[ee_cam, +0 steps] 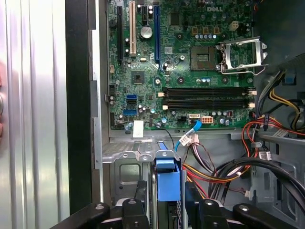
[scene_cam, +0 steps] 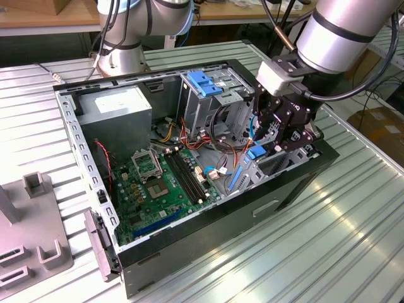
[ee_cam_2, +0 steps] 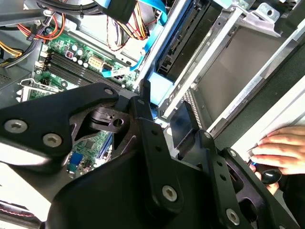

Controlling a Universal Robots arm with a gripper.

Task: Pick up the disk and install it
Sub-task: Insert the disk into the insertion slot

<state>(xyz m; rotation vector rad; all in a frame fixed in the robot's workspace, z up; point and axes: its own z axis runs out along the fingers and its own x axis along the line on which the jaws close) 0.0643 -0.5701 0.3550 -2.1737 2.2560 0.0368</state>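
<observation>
Ribbed metal desk (scene_cam: 353, 240) is carrying an open computer case (scene_cam: 208, 233) across the centre of the exterior view. A grey fixture (scene_cam: 38, 233) is lying at the lower left, well apart from the case. A second arm's base (scene_cam: 123, 44) is standing at the upper left. The working arm is reaching in from the upper right, with the end effector (scene_cam: 266, 142) sitting inside the case at its right end, right of the cage (scene_cam: 205, 85) with the blue handle.

The disk (ee_cam: 168, 183) is standing on edge at the bottom centre of the first wrist view, below the green motherboard (ee_cam: 190, 71). The black fingers (ee_cam: 141, 191) are flanking its blue end on both sides, part open, and are not yet gripping it.

A hand (ee_cam_2: 286, 150) is resting at the right edge of the second wrist view, just outside the case wall.
</observation>
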